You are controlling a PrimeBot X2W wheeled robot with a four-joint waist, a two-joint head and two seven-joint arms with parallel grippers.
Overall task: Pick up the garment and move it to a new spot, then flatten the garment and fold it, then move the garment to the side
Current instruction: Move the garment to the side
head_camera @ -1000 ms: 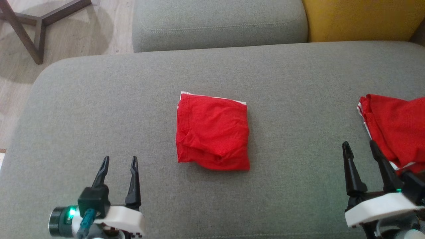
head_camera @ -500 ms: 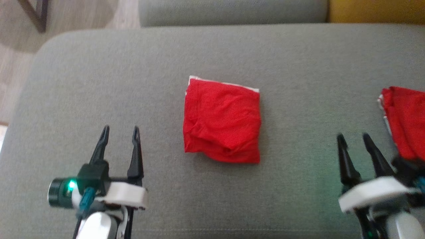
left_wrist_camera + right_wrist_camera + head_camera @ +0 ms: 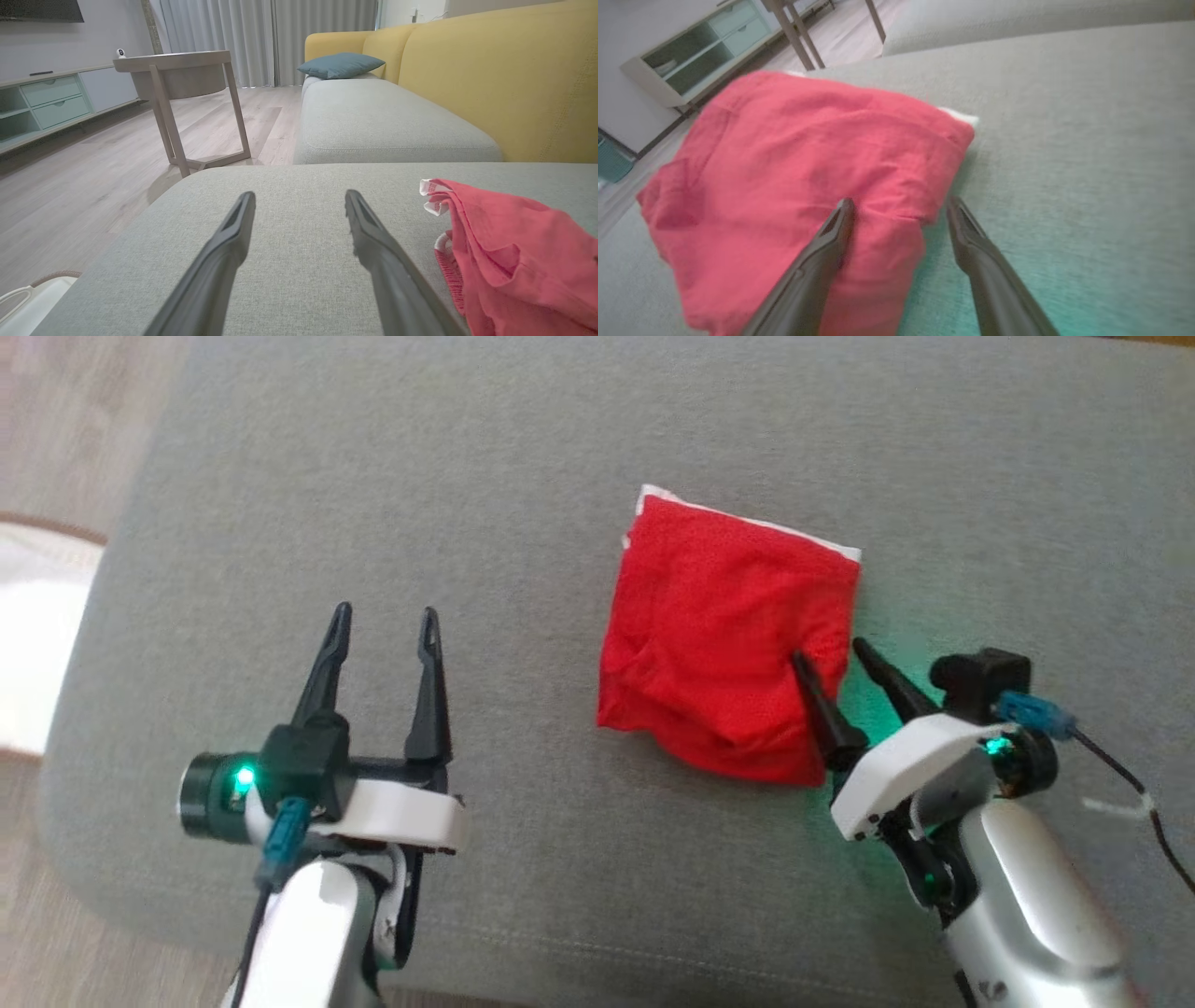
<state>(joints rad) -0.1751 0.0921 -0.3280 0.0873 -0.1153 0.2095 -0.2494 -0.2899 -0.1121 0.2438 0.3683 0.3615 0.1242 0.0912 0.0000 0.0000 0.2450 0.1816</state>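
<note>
The red garment (image 3: 728,635) is laid folded on the grey cushion (image 3: 467,476), a bit right of the middle. A thin white strip is seen along its far edge. The right gripper (image 3: 829,651) is set at the garment's right edge, jaws wide apart, nothing held: one finger is over red cloth, the other over bare cushion. The left gripper (image 3: 387,616) is held over bare cushion, well apart from the garment, jaws wide apart too. Lots of bare cushion is seen there, up to the round edge by the floor (image 3: 56,429).
</note>
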